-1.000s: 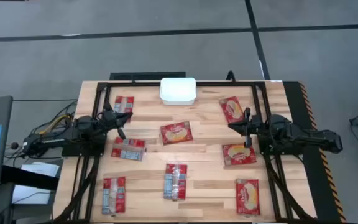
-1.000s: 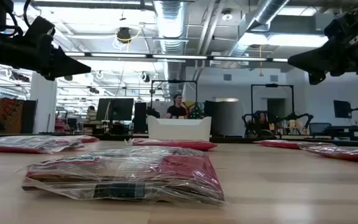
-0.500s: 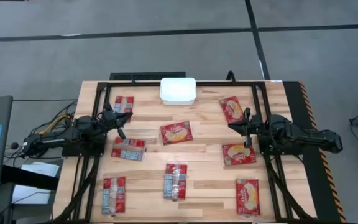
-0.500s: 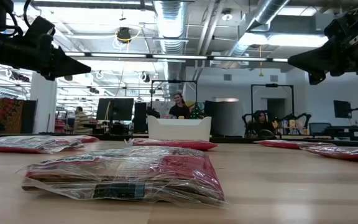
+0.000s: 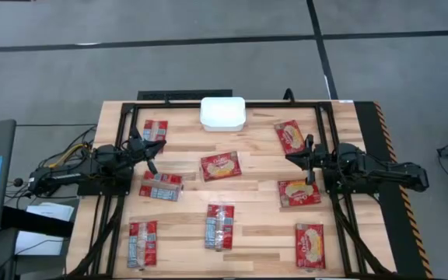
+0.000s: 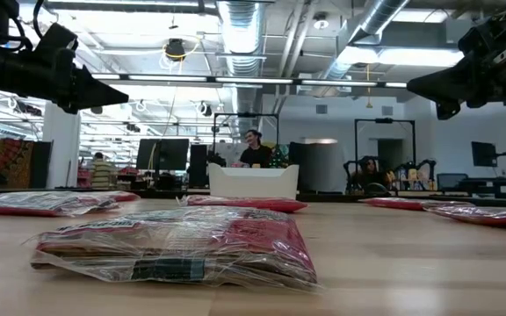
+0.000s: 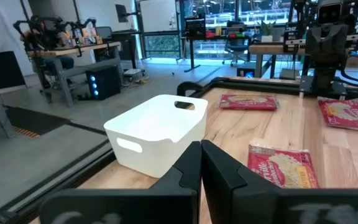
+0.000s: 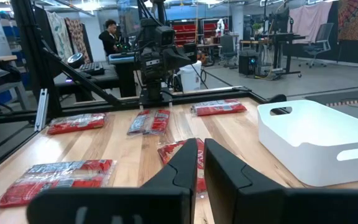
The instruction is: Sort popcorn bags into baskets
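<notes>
Currently we are at the start: both grippers, left gripper (image 5: 153,153) and right gripper (image 5: 300,155), hover empty, the left closed and the right slightly open. Eight popcorn bags lie scattered on the table (image 5: 255,218); the basket (image 5: 222,113) sits at the far edge. Next we would open over the central bag (image 5: 221,166).

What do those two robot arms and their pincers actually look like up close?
Both arms are black, built of chunky jointed segments. The left arm trails a bundle of cables off the table's edge. Each ends in two flat, wedge-shaped black fingers: the left gripper and the right gripper. Pale markings show at their bases.
</notes>
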`<state>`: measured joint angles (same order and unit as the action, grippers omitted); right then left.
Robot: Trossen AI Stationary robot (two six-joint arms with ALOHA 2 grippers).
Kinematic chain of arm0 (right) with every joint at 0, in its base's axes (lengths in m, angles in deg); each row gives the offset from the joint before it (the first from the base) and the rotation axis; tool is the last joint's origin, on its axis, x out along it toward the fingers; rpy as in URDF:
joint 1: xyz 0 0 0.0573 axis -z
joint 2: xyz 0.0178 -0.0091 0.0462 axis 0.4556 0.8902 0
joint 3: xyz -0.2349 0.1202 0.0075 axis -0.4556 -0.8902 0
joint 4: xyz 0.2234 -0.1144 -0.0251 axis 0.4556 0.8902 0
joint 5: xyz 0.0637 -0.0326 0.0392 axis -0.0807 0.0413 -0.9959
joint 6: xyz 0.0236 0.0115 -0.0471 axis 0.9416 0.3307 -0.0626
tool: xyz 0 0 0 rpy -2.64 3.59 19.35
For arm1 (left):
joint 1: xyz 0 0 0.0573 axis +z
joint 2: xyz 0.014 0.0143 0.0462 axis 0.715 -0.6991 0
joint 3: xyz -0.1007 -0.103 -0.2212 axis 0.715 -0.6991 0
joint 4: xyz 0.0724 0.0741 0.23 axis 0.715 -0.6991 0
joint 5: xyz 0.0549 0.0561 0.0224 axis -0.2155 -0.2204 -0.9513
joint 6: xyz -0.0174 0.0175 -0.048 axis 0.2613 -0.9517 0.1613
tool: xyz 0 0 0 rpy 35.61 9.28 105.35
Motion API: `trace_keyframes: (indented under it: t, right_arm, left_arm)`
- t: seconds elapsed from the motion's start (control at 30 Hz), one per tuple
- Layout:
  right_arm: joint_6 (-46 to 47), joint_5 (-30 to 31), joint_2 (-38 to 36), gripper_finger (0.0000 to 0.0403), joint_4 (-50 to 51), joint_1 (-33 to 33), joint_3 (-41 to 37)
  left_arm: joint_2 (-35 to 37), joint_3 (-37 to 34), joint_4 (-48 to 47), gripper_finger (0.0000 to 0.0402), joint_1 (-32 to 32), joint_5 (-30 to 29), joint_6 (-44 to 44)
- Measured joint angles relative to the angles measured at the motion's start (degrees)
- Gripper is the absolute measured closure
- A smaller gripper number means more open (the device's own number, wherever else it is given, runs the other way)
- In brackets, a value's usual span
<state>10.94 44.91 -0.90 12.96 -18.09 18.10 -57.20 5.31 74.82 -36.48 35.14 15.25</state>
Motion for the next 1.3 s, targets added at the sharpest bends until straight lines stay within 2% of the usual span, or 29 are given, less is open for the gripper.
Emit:
trace_keyframes:
  t: [0.43,0.67,0.73,0.83,0.93,1.03,1.1,1.17,1.3]
  right_arm:
    - [-0.1,-0.2,0.0,0.0348,-1.0,0.0,0.0]
    - [0.1,-0.3,0.0,0.0348,-1.2,0.0,0.0]
    - [0.1,-0.1,0.0,0.0348,-1.5,0.0,0.0]
    - [0.0,2.4,0.0,0.0348,-1.4,0.5,0.0]
    - [2.1,7.1,0.0,0.0348,-1.4,1.0,0.0]
    - [8.5,10.6,0.0,0.0348,-2.2,2.0,0.0]
    - [10.2,10.6,0.0,0.0348,-2.5,2.6,0.0]
    - [10.3,10.7,0.0,0.0348,-2.9,3.3,0.0]
    - [2.7,10.9,0.0,0.0348,-2.8,4.6,0.0]
  left_arm:
    - [0.0,0.0,0.0,0.0401,0.0,0.0,0.1]
    - [0.0,0.0,0.0,0.0401,0.0,0.0,7.4]
    - [0.0,0.0,0.8,0.0401,0.2,-3.1,4.7]
    - [0.0,0.0,1.2,0.0401,0.8,-13.8,3.4]
    - [0.0,0.0,0.1,0.0401,1.4,-25.8,8.7]
    - [0.0,0.2,0.6,0.0401,1.4,-32.2,14.5]
    - [0.0,0.4,0.5,0.0401,1.4,-32.7,15.3]
    - [0.0,1.0,0.3,0.0401,1.6,-32.5,12.1]
    - [0.0,1.4,-2.6,0.0389,1.8,-29.2,4.7]
